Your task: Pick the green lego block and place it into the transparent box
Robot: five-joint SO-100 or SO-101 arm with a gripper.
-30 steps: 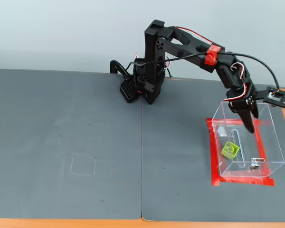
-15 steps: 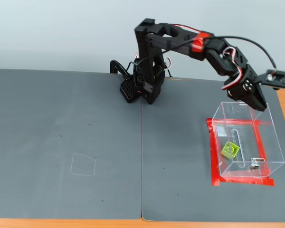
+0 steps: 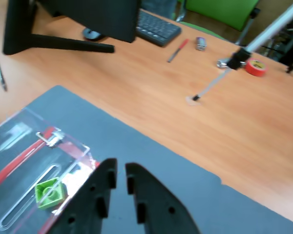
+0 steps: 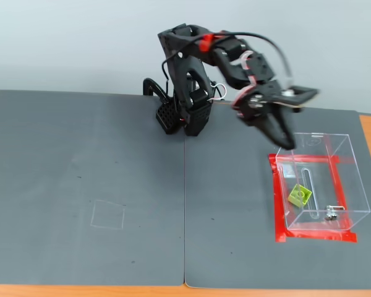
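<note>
The green lego block (image 4: 300, 195) lies on the floor of the transparent box (image 4: 343, 162), which stands on red tape at the right of the dark mat. In the wrist view the block (image 3: 50, 192) shows through the box's clear wall (image 3: 19, 127) at lower left. My gripper (image 4: 289, 141) hangs above the box's back-left corner, apart from the block. In the wrist view its black fingers (image 3: 120, 174) stand almost together with only a narrow gap, and nothing is between them.
The arm's base (image 4: 184, 111) stands at the back of the grey mat (image 4: 111, 185). Beyond the mat on the wooden desk are a monitor stand (image 3: 58, 43), a keyboard (image 3: 157, 27), a red pen (image 3: 177, 50), a red tape roll (image 3: 255, 67) and a tripod leg (image 3: 219, 80).
</note>
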